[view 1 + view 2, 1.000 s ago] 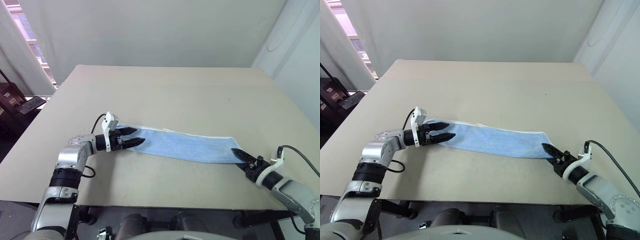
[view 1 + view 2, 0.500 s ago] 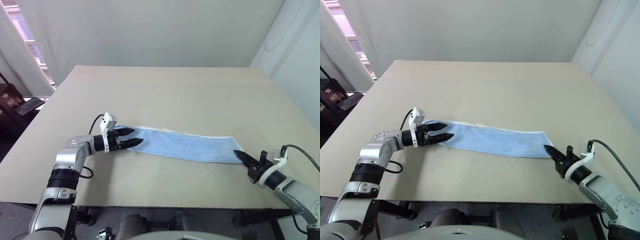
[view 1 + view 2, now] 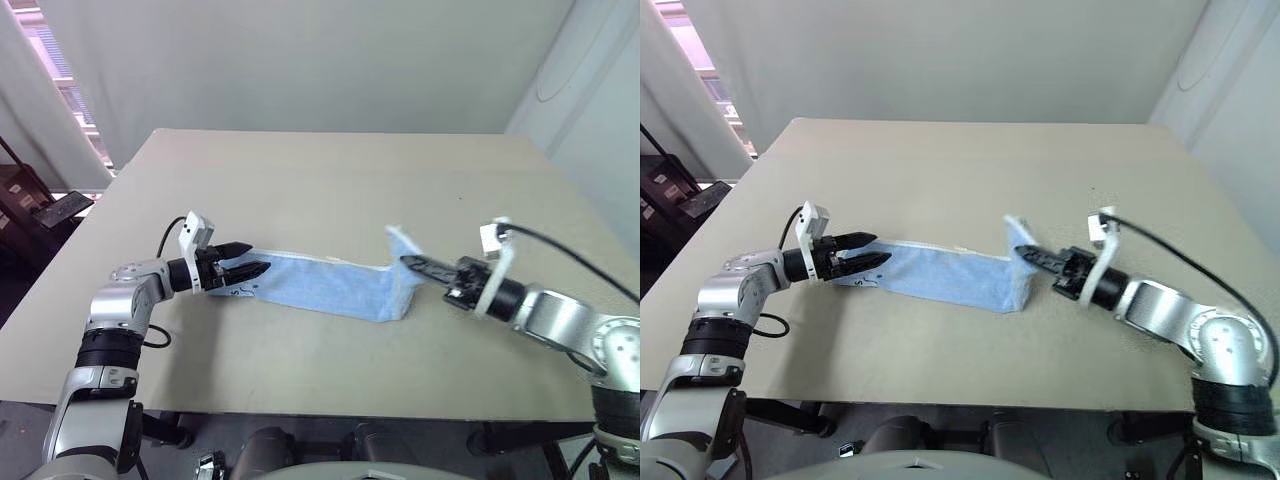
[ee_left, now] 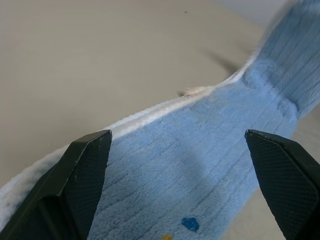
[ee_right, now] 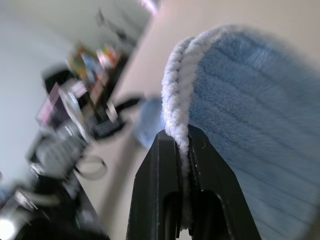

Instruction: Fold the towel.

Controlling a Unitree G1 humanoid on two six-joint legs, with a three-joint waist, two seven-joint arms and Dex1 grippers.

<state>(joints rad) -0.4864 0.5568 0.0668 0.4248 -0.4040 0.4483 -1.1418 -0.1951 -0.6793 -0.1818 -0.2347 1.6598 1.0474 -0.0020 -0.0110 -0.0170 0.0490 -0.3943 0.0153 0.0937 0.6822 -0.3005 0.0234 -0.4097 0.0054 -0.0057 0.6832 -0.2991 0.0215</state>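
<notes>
The light blue towel point(image 3: 320, 285) lies as a long strip on the beige table point(image 3: 350, 180). Its right end is raised off the surface and bent back toward the middle. My right gripper point(image 3: 405, 263) is shut on the white-edged rim of that raised end point(image 5: 182, 115), hovering above the table. My left gripper point(image 3: 257, 258) is open at the towel's left end, one finger over the cloth and one beside it. In the left wrist view the two fingers point(image 4: 90, 155) stand wide apart with the towel point(image 4: 200, 150) spread beneath them.
The table's near edge runs just below both arms. Dark furniture and clutter point(image 3: 40, 210) stand past the table's left edge. A pale wall point(image 3: 300, 60) closes the back.
My right gripper closed on the towel's right end, lifted it and carried it left toward the middle, rolling its wrist. The left gripper drew back slightly to the left, still open.
</notes>
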